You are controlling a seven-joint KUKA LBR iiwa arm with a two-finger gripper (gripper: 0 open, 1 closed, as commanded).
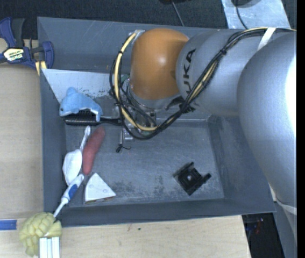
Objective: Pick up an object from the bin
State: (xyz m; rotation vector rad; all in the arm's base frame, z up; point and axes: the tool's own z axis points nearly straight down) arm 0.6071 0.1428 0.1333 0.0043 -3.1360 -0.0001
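I am looking down at the gripper hanging below the orange wrist cover, toward the far-left part of the bin, and I cannot tell whether the claw is apart or together, since the wrist and its cables are hiding it. The nearest thing is a black stick, lying flat and roughly parallel to the bin's far wall, with its right end running in under the wrist. I am judging it to be light and stiff, a thin handle of some kind, probably smooth enough to slip. I am thinking a hold across its width near the middle is safest, because its left part is lying tight against a soft blue lump that could get caught too. It is looking slim, straight and dark, with a faint shine along it. Just on the near side of it, a dull red oblong piece is lying at a slant, touching a white brush with a blue handle. A white triangular piece is sitting near the near-left corner, and a small black bracket is lying well apart, toward the near-right corner.
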